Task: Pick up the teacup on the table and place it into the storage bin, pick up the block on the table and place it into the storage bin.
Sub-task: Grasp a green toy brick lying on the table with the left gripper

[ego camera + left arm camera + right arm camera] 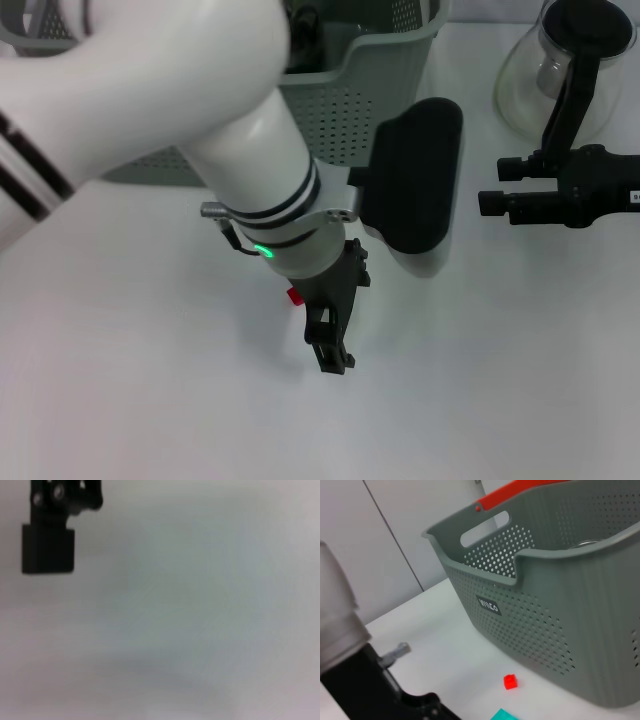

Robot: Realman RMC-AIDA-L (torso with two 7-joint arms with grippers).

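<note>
Head view, bin: we see the bin (pixel 385 90) at the far side of the white table (pixel 150 380), its perforated front wall facing us.
Head view, left claw: our left claw (pixel 335 335) hangs low over the table in front of the bin, pointing down; we cannot tell whether it is open or closed.
Head view, block: a small red block (pixel 296 296) shows just beside the left claw, on the table in front of the bin.
Head view, right claw: our right claw (pixel 500 200) sits to the right of the bin, near a glass jug (pixel 565 65); its state we cannot tell.
Left wrist view: we see one black finger (pixel 47 547) over bare table, nothing else.
Right wrist view: the bin (pixel 560 610) with its black label (pixel 488 605) and a red handle (pixel 520 490); the block (pixel 510 681) lies on the table near the bin's front wall, with a teal piece (pixel 504 715) close by. The teacup we cannot clearly find.
</note>
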